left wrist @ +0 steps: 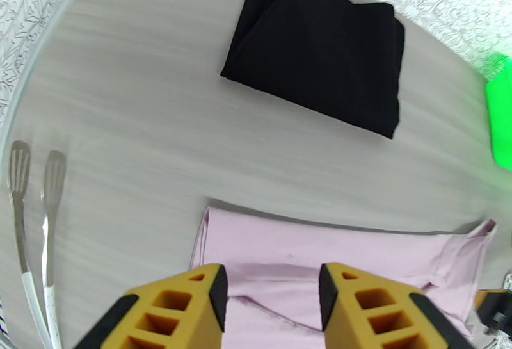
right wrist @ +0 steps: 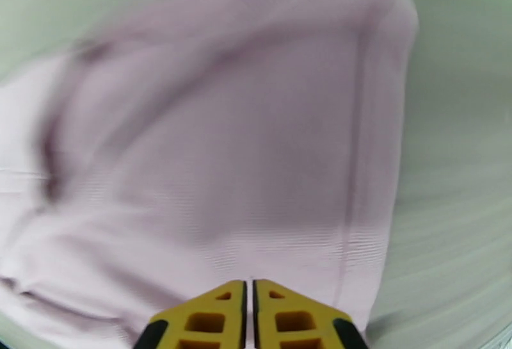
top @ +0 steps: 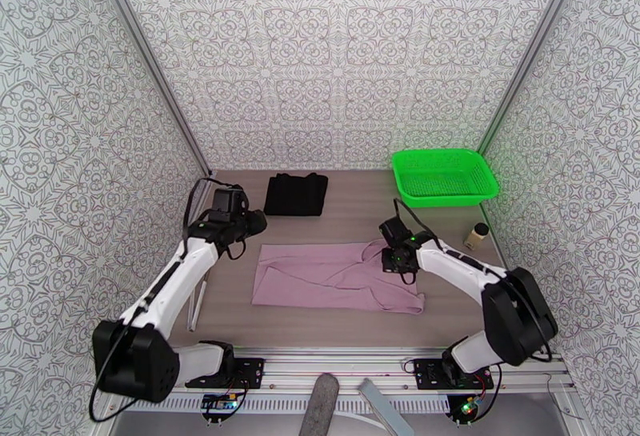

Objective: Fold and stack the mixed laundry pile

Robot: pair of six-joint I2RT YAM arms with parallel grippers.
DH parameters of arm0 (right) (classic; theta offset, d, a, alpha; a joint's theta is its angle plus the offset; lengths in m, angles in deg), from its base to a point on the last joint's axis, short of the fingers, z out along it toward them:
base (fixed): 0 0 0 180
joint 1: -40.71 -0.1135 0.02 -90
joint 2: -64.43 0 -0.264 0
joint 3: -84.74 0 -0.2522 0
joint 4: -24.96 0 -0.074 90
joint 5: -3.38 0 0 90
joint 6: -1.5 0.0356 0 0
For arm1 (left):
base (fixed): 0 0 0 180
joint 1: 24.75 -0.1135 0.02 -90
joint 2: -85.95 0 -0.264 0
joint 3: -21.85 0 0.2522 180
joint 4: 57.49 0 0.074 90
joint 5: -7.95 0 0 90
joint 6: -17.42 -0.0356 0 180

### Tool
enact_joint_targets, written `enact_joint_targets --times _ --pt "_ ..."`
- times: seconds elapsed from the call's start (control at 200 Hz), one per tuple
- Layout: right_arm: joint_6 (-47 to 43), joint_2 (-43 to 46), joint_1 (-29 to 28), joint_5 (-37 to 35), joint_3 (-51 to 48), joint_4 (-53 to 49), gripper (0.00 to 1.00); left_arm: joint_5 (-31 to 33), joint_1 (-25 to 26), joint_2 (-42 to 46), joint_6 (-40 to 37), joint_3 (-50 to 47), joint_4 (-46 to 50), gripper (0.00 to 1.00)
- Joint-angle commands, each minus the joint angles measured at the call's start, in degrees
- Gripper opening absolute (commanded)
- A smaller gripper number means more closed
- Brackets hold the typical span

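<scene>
shirt (top: 320,278) long axis along counter (top: 352,207) near edge | right claw (right wrist: 249,317) clenched on right end | left claw (left wrist: 272,304) released, above left end

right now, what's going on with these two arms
Two arms are folding laundry. The black garment lies folded at the back of the table. The pink shirt is spread mid-table, partly folded. The left gripper hangs open over its left end; the right gripper is shut at its right end, whether on cloth I can't tell.
</scene>
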State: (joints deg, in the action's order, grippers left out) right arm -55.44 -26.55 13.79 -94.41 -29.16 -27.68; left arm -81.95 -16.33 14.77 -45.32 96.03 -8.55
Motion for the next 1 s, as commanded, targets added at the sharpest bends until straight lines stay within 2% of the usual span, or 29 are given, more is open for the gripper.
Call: enact_joint_targets --times 0.0,0.12,0.395,0.525,0.755,0.99 --pt "1.57 -4.37 0.5 1.91 0.11 3.94 0.11 -0.15 0.13 3.87 2.12 -2.57 3.23 0.47" --pt "0.98 -9.68 1.87 2.57 2.29 5.02 0.1 -0.6 0.36 7.33 3.55 -3.64 4.74 0.52" --pt "0.32 -16.87 6.41 7.33 9.39 5.25 0.09 -3.12 0.36 10.22 4.68 -6.63 7.89 0.56" --pt "1.19 -16.59 9.0 9.15 11.84 4.48 0.09 -4.33 0.3 11.4 5.49 -8.64 7.8 0.57" --pt "1.11 -13.46 13.89 7.68 12.79 0.61 0.12 -5.58 0.09 12.11 6.18 -10.12 7.08 0.58" --pt "-2.81 -16.2 18.93 7.47 13.44 0.16 0.12 -8.62 -0.47 7.54 6.57 -11.97 3.17 0.59"
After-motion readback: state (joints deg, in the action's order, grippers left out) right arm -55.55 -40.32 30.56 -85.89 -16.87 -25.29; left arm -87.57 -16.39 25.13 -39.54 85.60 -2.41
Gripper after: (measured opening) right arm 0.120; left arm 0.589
